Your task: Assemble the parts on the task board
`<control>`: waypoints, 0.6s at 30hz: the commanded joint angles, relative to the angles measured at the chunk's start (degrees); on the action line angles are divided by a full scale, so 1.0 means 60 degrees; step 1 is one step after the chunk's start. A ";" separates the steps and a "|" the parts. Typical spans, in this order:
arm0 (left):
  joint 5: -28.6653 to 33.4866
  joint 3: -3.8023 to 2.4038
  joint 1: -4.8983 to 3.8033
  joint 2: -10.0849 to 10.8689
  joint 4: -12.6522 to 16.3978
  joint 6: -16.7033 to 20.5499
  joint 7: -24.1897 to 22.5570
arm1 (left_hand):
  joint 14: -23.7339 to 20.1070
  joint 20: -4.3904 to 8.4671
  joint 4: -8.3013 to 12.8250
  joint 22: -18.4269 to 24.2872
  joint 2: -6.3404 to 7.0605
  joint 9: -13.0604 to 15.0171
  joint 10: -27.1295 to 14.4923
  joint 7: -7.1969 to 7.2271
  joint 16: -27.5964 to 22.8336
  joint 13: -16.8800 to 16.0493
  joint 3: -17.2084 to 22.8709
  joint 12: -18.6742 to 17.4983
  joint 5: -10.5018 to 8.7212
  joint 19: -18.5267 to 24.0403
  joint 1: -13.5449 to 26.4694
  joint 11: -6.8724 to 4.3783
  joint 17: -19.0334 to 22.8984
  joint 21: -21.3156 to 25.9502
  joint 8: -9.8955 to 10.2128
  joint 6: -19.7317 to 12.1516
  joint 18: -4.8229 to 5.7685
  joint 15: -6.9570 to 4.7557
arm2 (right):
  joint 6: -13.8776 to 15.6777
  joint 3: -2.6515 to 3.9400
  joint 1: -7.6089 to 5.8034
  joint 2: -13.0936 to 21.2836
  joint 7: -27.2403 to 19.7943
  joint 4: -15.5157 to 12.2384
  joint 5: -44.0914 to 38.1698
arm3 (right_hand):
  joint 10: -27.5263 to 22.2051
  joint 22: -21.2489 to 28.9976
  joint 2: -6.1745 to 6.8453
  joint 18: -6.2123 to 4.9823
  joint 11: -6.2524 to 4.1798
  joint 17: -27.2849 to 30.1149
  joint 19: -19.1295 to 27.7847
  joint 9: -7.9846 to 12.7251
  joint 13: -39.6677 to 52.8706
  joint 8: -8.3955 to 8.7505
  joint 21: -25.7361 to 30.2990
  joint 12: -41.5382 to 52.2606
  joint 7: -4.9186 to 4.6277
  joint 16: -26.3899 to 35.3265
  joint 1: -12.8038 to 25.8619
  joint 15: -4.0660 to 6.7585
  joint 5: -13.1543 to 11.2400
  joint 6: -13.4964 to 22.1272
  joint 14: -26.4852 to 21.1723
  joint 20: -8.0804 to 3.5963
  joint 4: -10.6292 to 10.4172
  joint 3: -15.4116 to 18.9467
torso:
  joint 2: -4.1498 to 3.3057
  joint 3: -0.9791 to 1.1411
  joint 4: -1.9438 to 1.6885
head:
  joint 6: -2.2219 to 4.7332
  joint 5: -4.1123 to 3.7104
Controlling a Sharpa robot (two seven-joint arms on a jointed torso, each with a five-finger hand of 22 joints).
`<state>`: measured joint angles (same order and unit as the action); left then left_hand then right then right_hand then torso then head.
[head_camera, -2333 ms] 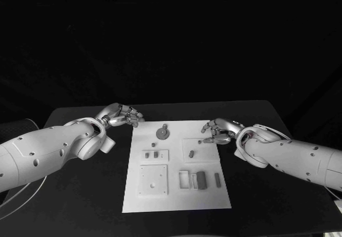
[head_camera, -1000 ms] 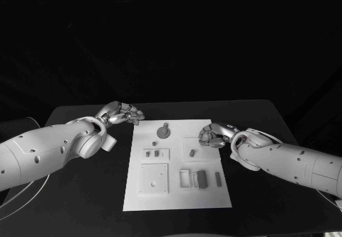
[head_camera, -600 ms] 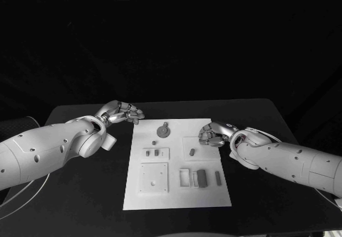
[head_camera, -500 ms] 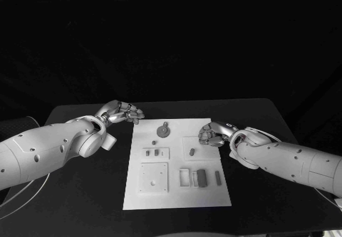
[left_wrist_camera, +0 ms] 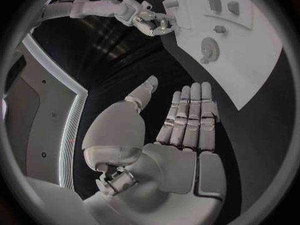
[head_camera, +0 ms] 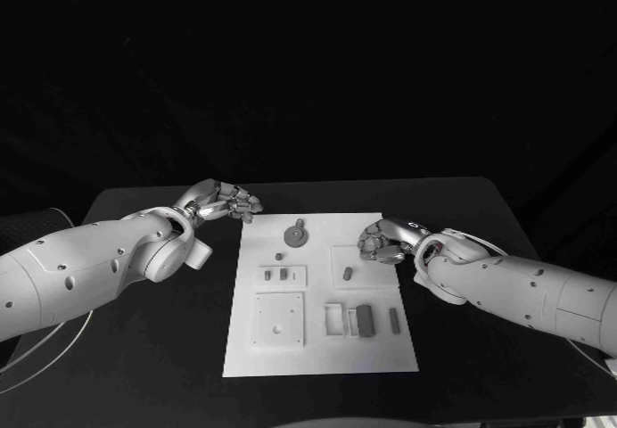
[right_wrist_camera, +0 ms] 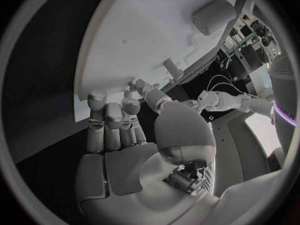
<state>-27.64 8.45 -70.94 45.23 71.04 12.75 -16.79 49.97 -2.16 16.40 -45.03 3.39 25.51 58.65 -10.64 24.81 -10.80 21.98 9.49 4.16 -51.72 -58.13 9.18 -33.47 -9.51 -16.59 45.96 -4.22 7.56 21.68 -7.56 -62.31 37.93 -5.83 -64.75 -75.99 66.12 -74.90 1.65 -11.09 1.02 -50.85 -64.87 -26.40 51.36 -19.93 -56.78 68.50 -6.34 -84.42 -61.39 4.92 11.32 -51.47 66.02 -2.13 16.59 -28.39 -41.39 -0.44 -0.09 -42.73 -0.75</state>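
Note:
The white task board (head_camera: 322, 352) lies in the middle of the black table. A round grey part with a knob (head_camera: 296, 234) sits near its far edge, an oval part (head_camera: 347, 274) lies just before my right hand, and several bar-shaped parts (head_camera: 364, 321) stand nearer me. My right hand (head_camera: 383, 242) hovers over the board's right side with its fingers curled and the thumb drawn in; whatever lies between them is hidden. My left hand (head_camera: 221, 201) is off the board's far left corner, fingers straight (left_wrist_camera: 190, 115), thumb apart, holding nothing.
A small peg (head_camera: 278, 257) and two small pieces (head_camera: 275, 275) lie left of centre on the board, with a square plate (head_camera: 276, 321) nearer me. Black table (head_camera: 154, 357) shows on both sides. In the left wrist view the right hand (left_wrist_camera: 150, 20) is at the board's (left_wrist_camera: 250, 60) right edge.
My right hand has come down a little over the board's right side and curled its fingers. My left hand has barely moved.

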 commanded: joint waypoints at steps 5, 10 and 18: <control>0.0089 -0.0006 -0.0006 -0.0012 -0.0016 -0.0111 -0.0049 | 0.0060 0.0015 0.0012 0.0013 -0.0032 -0.0012 0.0033 -0.0024 -0.0058 0.0021 -0.0048 -0.0057 -0.0044 -0.0074 -0.0082 0.0018 -0.0019 0.0041 -0.0005 -0.0008 -0.0066 0.0030 | -0.0146 -0.0035 0.0057 0.0006 0.0039 0.0019 -0.0304 | 0.0002 -0.0151 -0.0014 -0.0652 -0.0119 -0.0002 0.0028 -0.0037 -0.0001 -0.0078 -0.0045 -0.0055 -0.0067 -0.0012 -0.0123 0.0106 0.0057 -0.0307 -0.0017 -0.0066 0.0032 -0.0009 | 0.0003 -0.0002 0.0000 | -0.0029 -0.0004; 0.0089 -0.0006 -0.0006 -0.0011 -0.0033 -0.0108 -0.0043 | 0.0059 0.0015 0.0014 0.0014 -0.0033 -0.0012 0.0034 -0.0023 -0.0062 0.0024 -0.0049 -0.0063 -0.0048 -0.0073 -0.0093 0.0019 -0.0021 0.0044 -0.0005 -0.0006 -0.0065 0.0030 | -0.0130 -0.0038 0.0059 0.0026 0.0053 0.0017 -0.0409 | 0.0008 -0.0152 0.0020 -0.0652 -0.0131 -0.0003 0.0030 -0.0043 0.0001 -0.0083 -0.0048 -0.0062 -0.0056 -0.0011 -0.0131 0.0118 0.0055 -0.0333 -0.0018 -0.0067 0.0034 0.0003 | 0.0001 0.0000 0.0000 | -0.0045 0.0002; 0.0089 -0.0006 -0.0006 -0.0008 -0.0040 -0.0108 -0.0031 | 0.0058 0.0015 0.0019 0.0016 -0.0033 -0.0014 0.0037 -0.0020 -0.0069 0.0031 -0.0049 -0.0075 -0.0053 -0.0072 -0.0115 0.0021 -0.0025 0.0048 -0.0005 -0.0005 -0.0063 0.0031 | -0.0070 -0.0045 0.0061 0.0049 0.0070 0.0022 -0.0514 | 0.0018 -0.0152 0.0088 -0.0652 -0.0145 -0.0005 0.0031 -0.0049 0.0003 -0.0084 -0.0053 -0.0073 -0.0042 -0.0009 -0.0147 0.0134 0.0054 -0.0363 -0.0016 -0.0069 0.0033 0.0022 | -0.0001 0.0005 0.0006 | -0.0054 -0.0002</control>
<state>-27.54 8.45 -70.94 45.25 70.72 12.74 -16.70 49.97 -2.16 16.40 -45.03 3.16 25.52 58.65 -10.64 24.61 -10.69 21.98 9.25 4.16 -51.71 -58.35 9.18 -33.57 -9.51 -16.59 45.96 -3.97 7.56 22.07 -7.61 -62.26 38.15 -5.88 -64.77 -77.54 66.16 -74.90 1.81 -11.64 0.59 -50.85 -64.59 -26.71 51.36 -20.13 -56.78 68.28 -5.65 -84.42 -62.01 5.32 11.32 -52.18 66.00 -2.26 16.59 -28.39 -41.38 -0.44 -0.05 -43.03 -0.74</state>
